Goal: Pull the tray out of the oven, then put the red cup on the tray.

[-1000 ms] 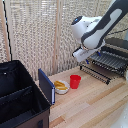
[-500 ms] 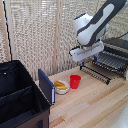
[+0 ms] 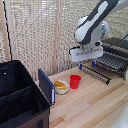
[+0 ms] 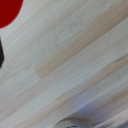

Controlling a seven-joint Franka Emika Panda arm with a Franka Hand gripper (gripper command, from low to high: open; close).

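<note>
The red cup (image 3: 75,81) stands upright on the wooden table, and its rim shows in the wrist view's corner (image 4: 9,11). At the exterior view's right is the dark oven (image 3: 119,44), with the tray (image 3: 111,61) of thin bars sticking out of its front. My gripper (image 3: 87,64) hangs above the table between cup and tray, higher than the cup and to its right in the exterior view. Its fingers are apart with nothing between them. One dark fingertip (image 4: 1,52) shows at the wrist view's edge.
A white bowl with yellow food (image 3: 61,86) sits right beside the cup. A blue upright panel (image 3: 46,86) and a big black bin (image 3: 17,97) fill the exterior view's left. A slatted blind forms the back wall.
The arm has shifted its pose slightly, with the hand staying just off the tray's front. Cup, bowl and tray have not moved.
</note>
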